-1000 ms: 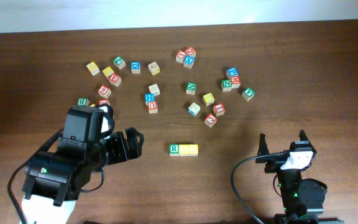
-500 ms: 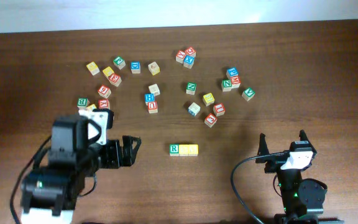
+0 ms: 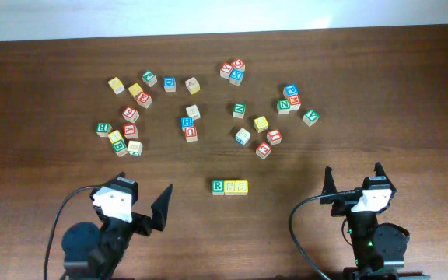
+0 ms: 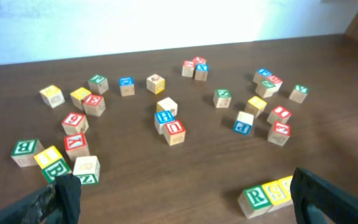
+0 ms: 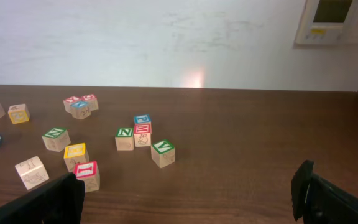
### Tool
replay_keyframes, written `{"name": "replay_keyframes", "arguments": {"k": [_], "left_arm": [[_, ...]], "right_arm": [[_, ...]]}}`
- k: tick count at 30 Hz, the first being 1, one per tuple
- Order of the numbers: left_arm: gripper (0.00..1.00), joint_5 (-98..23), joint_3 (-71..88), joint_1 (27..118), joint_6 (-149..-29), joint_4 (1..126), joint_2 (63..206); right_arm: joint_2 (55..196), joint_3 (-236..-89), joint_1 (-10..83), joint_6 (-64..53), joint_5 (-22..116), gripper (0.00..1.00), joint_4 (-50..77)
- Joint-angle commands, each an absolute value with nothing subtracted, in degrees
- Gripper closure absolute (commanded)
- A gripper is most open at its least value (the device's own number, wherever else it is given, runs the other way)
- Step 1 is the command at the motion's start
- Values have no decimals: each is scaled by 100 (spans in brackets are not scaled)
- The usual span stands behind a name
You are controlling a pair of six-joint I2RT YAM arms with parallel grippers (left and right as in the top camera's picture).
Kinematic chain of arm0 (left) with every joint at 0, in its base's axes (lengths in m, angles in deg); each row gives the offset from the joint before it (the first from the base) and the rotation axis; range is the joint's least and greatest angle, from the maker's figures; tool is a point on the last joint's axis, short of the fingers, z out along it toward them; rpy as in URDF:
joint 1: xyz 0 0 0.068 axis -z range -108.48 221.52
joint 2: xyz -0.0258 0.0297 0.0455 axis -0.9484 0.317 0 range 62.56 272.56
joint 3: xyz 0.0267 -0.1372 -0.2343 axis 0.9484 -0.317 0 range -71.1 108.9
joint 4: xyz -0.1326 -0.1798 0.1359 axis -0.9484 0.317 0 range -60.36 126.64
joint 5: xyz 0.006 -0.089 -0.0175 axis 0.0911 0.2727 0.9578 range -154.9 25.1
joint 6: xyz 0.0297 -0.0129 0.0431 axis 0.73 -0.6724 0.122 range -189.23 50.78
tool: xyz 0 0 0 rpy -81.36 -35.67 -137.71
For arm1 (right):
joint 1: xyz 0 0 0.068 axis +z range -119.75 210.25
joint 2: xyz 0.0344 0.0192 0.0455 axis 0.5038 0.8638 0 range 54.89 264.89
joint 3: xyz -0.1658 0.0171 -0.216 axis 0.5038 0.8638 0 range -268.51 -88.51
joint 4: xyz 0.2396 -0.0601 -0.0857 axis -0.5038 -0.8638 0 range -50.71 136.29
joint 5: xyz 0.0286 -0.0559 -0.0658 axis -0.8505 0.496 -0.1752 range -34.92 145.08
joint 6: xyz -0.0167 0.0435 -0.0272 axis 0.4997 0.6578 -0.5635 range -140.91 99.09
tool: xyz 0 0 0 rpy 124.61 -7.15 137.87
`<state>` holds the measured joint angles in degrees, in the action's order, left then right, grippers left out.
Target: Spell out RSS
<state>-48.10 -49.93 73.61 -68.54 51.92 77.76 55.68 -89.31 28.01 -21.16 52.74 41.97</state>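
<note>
The row of three small wooden alphabet cubes [image 3: 230,187], a green R on a pale face and then two yellow faces, lies at the front middle of the brown wooden table [image 3: 53,78], between the arms. Its long axis runs left to right. The cubes touch, and the R sits at the left end with its top pointing away from the robot. The left tool [image 3: 143,194] and right tool [image 3: 353,177] are both released and empty, well apart from the row.

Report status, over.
Left gripper, right gripper open, empty. R cube and two yellow cubes lined up, touching. Loose cubes beyond, none in the way.
</note>
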Motion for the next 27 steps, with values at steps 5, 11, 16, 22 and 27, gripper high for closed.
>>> {"name": "replay_keyframes", "arguments": {"k": [5, 11, 16, 22, 27], "left_arm": [[1, -5297, -6359, 7149, -6742, 3306, 7063], [1, -5870, -7060, 6972, -6747, 2150, 6714], [1, -6591, -7060, 6913, -6768, 2401, 6486], [1, -7247, -7063, 6899, -7304, 3374, 6283], [1, -7267, -7063, 6899, -7304, 3376, 6283]], "right_arm": [[5509, -8883, 2836, -2129, 5322, 2, 4182], [5509, -8883, 2836, -2127, 5322, 2, 4182], [5509, -8883, 2836, -2127, 5322, 2, 4182], [5509, -8883, 2836, -2129, 5322, 2, 4182], [5509, -8883, 2836, -2127, 5322, 2, 4182]]}}
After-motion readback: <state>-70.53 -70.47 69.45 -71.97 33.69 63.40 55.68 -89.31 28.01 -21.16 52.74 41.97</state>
